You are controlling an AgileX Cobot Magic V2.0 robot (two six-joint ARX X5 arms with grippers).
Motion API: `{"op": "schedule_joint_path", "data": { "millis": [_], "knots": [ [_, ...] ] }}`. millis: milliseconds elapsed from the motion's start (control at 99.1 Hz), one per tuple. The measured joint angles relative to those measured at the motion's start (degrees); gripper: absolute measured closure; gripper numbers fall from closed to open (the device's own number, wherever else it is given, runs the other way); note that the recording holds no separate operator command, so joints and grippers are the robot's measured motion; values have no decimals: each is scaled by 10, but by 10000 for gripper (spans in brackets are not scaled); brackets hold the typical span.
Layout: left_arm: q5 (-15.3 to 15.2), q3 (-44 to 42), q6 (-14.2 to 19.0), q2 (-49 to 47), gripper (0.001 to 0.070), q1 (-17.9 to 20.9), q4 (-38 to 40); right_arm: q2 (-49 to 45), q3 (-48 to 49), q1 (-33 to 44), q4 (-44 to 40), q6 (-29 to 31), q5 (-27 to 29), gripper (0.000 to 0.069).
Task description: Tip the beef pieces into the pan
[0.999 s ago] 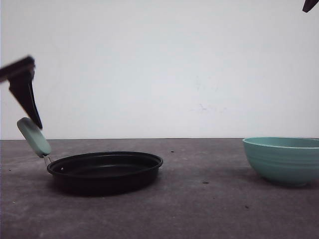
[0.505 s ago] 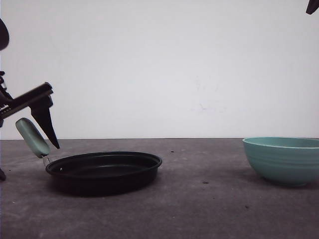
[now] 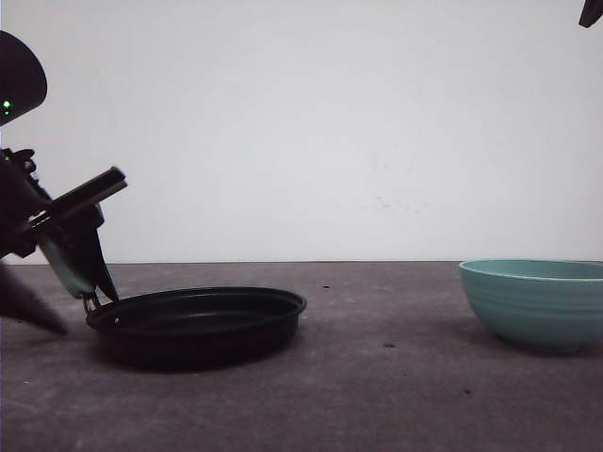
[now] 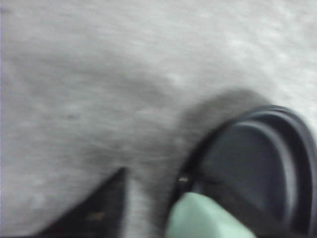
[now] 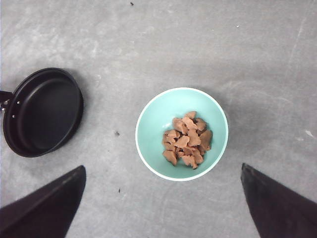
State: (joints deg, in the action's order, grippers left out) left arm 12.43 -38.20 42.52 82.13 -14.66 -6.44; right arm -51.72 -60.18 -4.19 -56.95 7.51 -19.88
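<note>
Black left gripper (image 3: 83, 273) tilted low, jaws spread astride the pan (image 3: 198, 322) handle (image 3: 68, 266).

- The pan (image 3: 198, 323) sits on the dark table (image 3: 377, 395), left of middle, black and shallow, nothing visible above its rim.
- Its mint-green handle (image 3: 68, 264) slants up and to the left.
- The left gripper (image 3: 75, 259) reaches in from the left edge with dark fingers (image 3: 94, 259) either side of that handle (whether they press it is hard to tell).
- A teal bowl (image 3: 535, 301) stands far right, well apart from the pan; its contents are hidden by its wall.
- A dark tip of the right gripper (image 3: 592, 11) shows in the top right corner.
</note>
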Motion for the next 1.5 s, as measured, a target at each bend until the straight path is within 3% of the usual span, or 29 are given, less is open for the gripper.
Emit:
{"op": "schedule_joint_path", "data": {
  "millis": [111,414,575,727,918,1120,1504],
  "knots": [
    [8,-1,4,-4,566,-7,7,0,0,0,-5,0,0,69],
    [1,0,4,-29,570,-7,-10,0,0,0,-7,-2,10,84],
    [1,4,5,-71,570,-7,-28,-11,0,0,-6,-3,71,210],
    [12,5,19,-116,570,-19,-26,-67,0,1,1,-3,86,270],
    [16,5,32,-135,571,-38,-26,-167,0,1,39,-2,52,277],
    [39,5,35,-136,571,-50,-26,-268,0,0,50,1,36,278],
    [51,5,36,-136,572,-89,-26,-346,0,0,71,3,66,365]
  ]
}}
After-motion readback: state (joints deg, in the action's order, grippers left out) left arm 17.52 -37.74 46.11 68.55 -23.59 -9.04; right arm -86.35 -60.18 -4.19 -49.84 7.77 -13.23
